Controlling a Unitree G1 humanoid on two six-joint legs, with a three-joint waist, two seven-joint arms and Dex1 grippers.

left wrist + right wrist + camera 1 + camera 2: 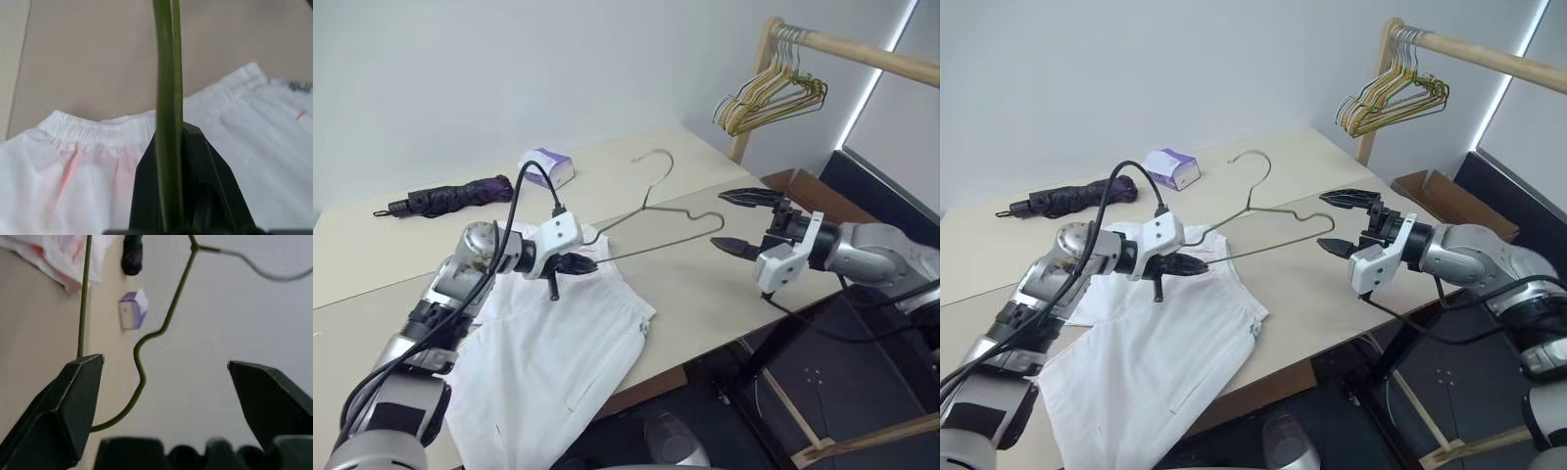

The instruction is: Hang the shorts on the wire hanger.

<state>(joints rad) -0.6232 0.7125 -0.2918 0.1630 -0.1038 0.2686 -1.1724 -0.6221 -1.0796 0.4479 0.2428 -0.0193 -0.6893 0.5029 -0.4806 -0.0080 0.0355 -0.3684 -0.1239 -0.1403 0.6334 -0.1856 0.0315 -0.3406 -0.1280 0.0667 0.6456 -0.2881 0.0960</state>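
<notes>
The white shorts (558, 362) lie flat on the beige table (705, 294), reaching to its front edge, elastic waist toward the back. The wire hanger (646, 204) hangs level in the air above the waist, hook pointing away from me. My left gripper (582, 262) is shut on the hanger's left end; in the left wrist view the green wire (166, 98) runs up from between its black fingers (205, 196) over the shorts (73, 161). My right gripper (741, 221) stands open at the hanger's right end. That bent end (139, 367) passes behind the left finger in the right wrist view.
A purple-white tissue box (548, 166) and a folded dark umbrella (445, 199) lie at the back of the table. A wooden rack (862, 54) with several wire hangers (773, 93) stands at the right. A cardboard box (1449, 201) sits beyond the table's right edge.
</notes>
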